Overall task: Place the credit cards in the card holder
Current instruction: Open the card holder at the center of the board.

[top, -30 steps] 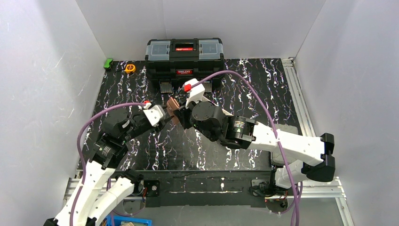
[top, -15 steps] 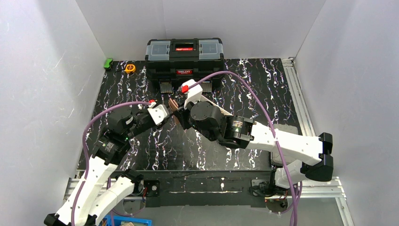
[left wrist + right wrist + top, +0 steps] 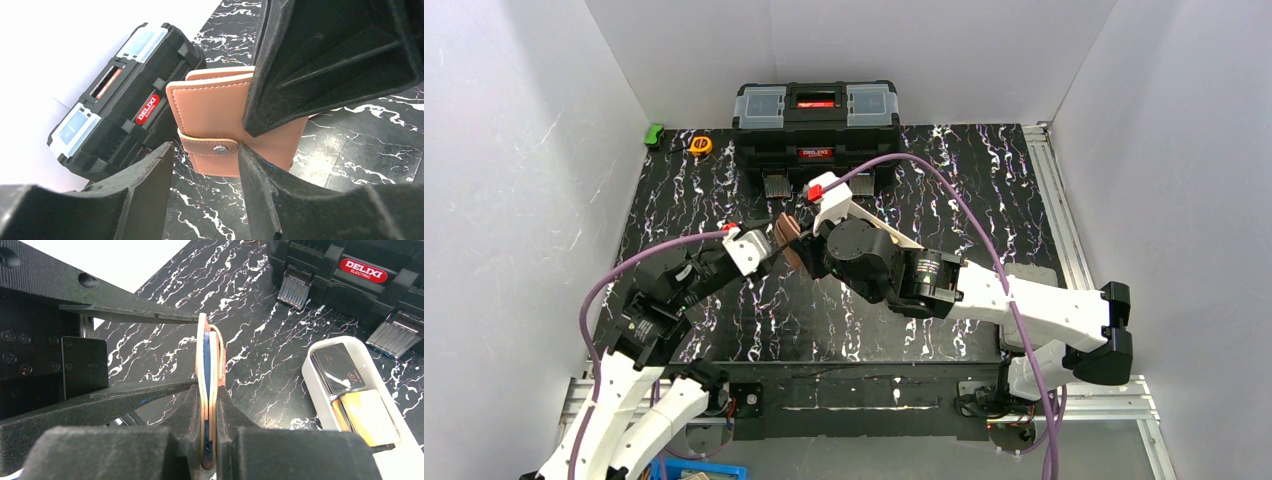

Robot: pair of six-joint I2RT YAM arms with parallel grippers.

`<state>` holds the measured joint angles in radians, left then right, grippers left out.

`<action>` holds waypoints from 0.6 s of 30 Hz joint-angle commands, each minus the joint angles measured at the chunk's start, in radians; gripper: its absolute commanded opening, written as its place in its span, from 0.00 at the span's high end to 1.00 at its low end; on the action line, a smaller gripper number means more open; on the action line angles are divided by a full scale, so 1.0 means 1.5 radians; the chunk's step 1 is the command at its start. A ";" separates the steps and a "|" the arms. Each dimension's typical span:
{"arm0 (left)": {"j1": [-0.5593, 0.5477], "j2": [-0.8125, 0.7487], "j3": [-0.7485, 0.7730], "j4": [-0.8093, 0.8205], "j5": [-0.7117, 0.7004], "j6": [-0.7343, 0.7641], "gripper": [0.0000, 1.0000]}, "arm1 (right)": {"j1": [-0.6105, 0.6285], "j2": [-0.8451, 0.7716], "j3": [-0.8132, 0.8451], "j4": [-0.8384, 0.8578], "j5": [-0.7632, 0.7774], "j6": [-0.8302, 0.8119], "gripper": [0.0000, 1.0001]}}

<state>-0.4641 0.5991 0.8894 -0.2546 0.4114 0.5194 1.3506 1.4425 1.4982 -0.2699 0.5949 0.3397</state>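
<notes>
The tan-pink card holder [image 3: 212, 107] is held upright above the table, folded, with its snap tab [image 3: 219, 148] fastened. My right gripper [image 3: 209, 395] is shut on it, edge-on, with a blue lining showing between the leaves. In the top view the card holder [image 3: 790, 236] hangs between both grippers. My left gripper [image 3: 205, 162] is open, its fingertips on either side of the snap tab's end. The credit cards, a dark [image 3: 340, 369] stack and a yellow-orange [image 3: 369, 416] stack, lie in a white tray [image 3: 315, 382] on the table to the right.
A black toolbox [image 3: 815, 120] stands at the back middle, close behind the card holder. A green object [image 3: 654, 134] and an orange tape measure [image 3: 701, 145] lie at the back left. The right arm hides the tray in the top view.
My left arm's elbow has swung toward the near left while its gripper stays at the card holder. The right gripper keeps its hold and has shifted slightly left.
</notes>
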 commanded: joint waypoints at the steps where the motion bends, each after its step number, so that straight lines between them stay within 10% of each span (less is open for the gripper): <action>1: -0.004 0.002 -0.004 0.000 0.011 -0.019 0.51 | 0.005 0.000 0.037 0.029 0.007 0.008 0.99; 18: -0.010 0.064 0.007 0.016 0.028 -0.026 0.55 | 0.005 -0.006 0.026 0.078 -0.063 -0.011 0.99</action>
<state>-0.4690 0.6460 0.8890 -0.2451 0.4412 0.4786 1.3476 1.4548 1.5101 -0.2855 0.5861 0.3302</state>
